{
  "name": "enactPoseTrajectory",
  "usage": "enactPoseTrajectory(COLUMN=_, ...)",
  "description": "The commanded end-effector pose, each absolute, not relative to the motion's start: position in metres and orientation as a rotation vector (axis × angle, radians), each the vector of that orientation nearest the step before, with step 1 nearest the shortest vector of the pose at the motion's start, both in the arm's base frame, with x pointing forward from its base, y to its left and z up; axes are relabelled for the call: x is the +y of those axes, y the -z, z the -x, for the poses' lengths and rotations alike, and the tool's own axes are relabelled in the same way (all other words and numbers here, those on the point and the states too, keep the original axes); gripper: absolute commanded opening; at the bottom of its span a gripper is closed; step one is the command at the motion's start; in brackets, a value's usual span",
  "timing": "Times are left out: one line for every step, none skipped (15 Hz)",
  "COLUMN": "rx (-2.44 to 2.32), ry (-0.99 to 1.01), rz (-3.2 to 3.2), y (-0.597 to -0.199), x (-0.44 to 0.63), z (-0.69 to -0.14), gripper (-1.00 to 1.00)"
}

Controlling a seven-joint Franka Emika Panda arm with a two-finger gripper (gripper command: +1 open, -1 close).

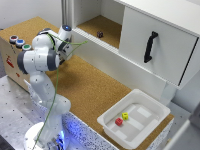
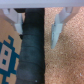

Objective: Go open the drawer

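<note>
The drawer (image 1: 116,64) is in the wooden box with the coloured buttons. It is at the exterior view's left, and looks closed. My gripper (image 1: 66,36) is near the drawer on the exterior view's left, close above the cork counter. In the wrist view the gripper (image 2: 37,27) is open and empty; both pale fingers (image 2: 56,31) point down over a dark strip (image 2: 32,52) and cork. The drawer shows in the wrist view.
A large white door with a black vertical handle (image 1: 150,47) is at the right of the cabinet. A small dark object (image 1: 100,34) lies in the open compartment. A shallow white tray (image 1: 151,123) holds a red and a yellow piece. A box with coloured buttons (image 1: 19,43) stands behind the arm.
</note>
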State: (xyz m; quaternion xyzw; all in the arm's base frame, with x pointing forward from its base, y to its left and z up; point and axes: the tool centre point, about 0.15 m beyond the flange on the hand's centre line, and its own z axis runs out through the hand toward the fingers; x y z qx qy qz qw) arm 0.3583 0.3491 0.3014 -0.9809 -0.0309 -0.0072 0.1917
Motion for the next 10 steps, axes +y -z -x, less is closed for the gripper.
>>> enactPoseTrajectory(rx=-0.121, ry=-0.012, rz=2.712, y=-0.299, x=0.339, z=-0.37, gripper=-1.0)
enactPoseTrajectory(rx=-0.114, ry=-0.008, rz=2.716, y=-0.299, x=0.335, z=-0.368, gripper=-1.0)
enactPoseTrajectory(rx=-0.114, ry=-0.01, rz=2.714, y=-0.299, x=0.333, z=-0.366, gripper=-1.0)
enactPoseTrajectory(rx=-0.113, ry=-0.015, rz=2.712, y=-0.297, x=0.331, z=-0.364, gripper=-1.0)
enactPoseTrajectory(rx=-0.107, ry=-0.018, rz=2.712, y=-0.296, x=0.329, z=-0.362, gripper=-1.0)
enactPoseTrajectory(rx=-0.101, ry=-0.022, rz=2.712, y=-0.294, x=0.325, z=-0.36, gripper=-1.0)
enactPoseTrajectory(rx=-0.095, ry=-0.023, rz=2.713, y=-0.293, x=0.321, z=-0.359, gripper=-1.0)
enactPoseTrajectory(rx=-0.098, ry=-0.02, rz=2.719, y=-0.294, x=0.317, z=-0.357, gripper=-1.0)
enactPoseTrajectory(rx=-0.102, ry=-0.02, rz=2.722, y=-0.295, x=0.314, z=-0.356, gripper=-1.0)
enactPoseTrajectory(rx=-0.102, ry=-0.018, rz=2.727, y=-0.294, x=0.309, z=-0.355, gripper=-1.0)
